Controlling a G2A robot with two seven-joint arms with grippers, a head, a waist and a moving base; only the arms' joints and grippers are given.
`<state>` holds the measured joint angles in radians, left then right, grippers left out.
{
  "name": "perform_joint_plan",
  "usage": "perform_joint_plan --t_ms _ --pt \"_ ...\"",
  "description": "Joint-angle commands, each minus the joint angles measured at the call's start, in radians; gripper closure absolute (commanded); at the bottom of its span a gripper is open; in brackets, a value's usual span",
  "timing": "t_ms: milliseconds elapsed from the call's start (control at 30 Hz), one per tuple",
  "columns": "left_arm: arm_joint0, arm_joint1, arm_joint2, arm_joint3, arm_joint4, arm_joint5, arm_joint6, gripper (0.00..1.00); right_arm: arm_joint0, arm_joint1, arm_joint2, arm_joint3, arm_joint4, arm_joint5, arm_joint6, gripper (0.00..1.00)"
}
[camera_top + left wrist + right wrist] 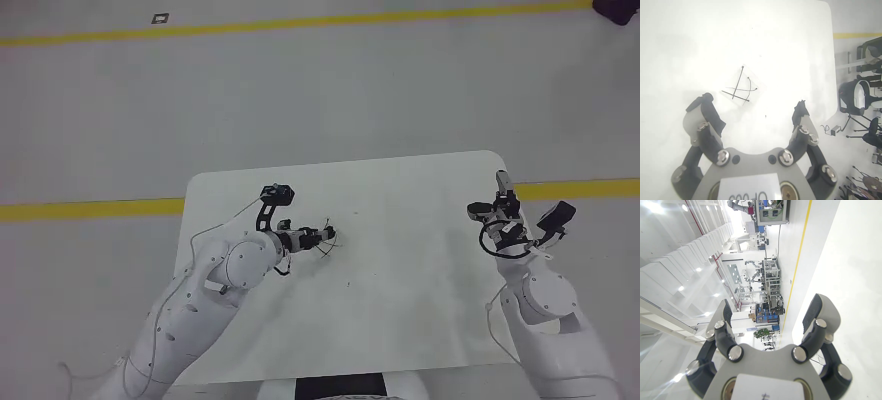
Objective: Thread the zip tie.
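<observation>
Several thin black zip ties [740,88] lie crossed over one another on a clear plastic sheet [761,83] on the white table [781,37]. My left gripper [753,100] hovers just short of them, open, with nothing between its black-padded fingers [706,106]. From above, the left gripper [322,238] is at the table's left-middle, right beside the zip ties [331,242]. My right gripper [488,197] is far off at the table's right edge, open and empty. In its own wrist view the right gripper [771,300] points out past the table toward the room.
The white table [400,310] has rounded corners, and a broad bare stretch lies between the two arms. A yellow floor line [90,210] runs behind it. Chairs and equipment [861,98] stand on the floor beyond the table's edge.
</observation>
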<state>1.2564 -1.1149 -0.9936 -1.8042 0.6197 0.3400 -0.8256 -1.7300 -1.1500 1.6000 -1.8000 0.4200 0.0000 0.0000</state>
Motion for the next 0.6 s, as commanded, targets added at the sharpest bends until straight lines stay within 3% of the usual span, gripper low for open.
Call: perform_joint_plan --t_ms 0,67,100,167,300,433,567 --pt "0.000 0.000 0.000 0.000 0.000 0.000 0.000 0.00 0.000 0.000 0.000 0.000 0.000 0.000 0.000 0.00" --pt "-0.007 0.001 0.008 0.000 0.028 -0.009 -0.004 0.00 0.000 0.000 0.000 0.000 0.000 0.000 0.000 0.00" --pt "-0.030 0.001 0.033 0.003 0.091 -0.025 -0.032 0.00 0.000 0.000 0.000 0.000 0.000 0.000 0.000 0.00" --pt "-0.072 -0.002 0.064 0.020 0.149 -0.001 -0.082 0.00 0.000 0.000 0.000 0.000 0.000 0.000 0.000 0.00" --pt "-0.163 -0.017 0.133 0.068 0.242 0.000 -0.212 0.00 0.000 0.000 0.000 0.000 0.000 0.000 0.000 0.00" --pt "-0.251 -0.047 0.209 0.114 0.330 0.000 -0.329 0.00 0.000 0.000 0.000 0.000 0.000 0.000 0.000 0.00" --pt "-0.313 -0.086 0.279 0.154 0.395 0.000 -0.401 0.00 0.000 0.000 0.000 0.000 0.000 0.000 0.000 0.00"
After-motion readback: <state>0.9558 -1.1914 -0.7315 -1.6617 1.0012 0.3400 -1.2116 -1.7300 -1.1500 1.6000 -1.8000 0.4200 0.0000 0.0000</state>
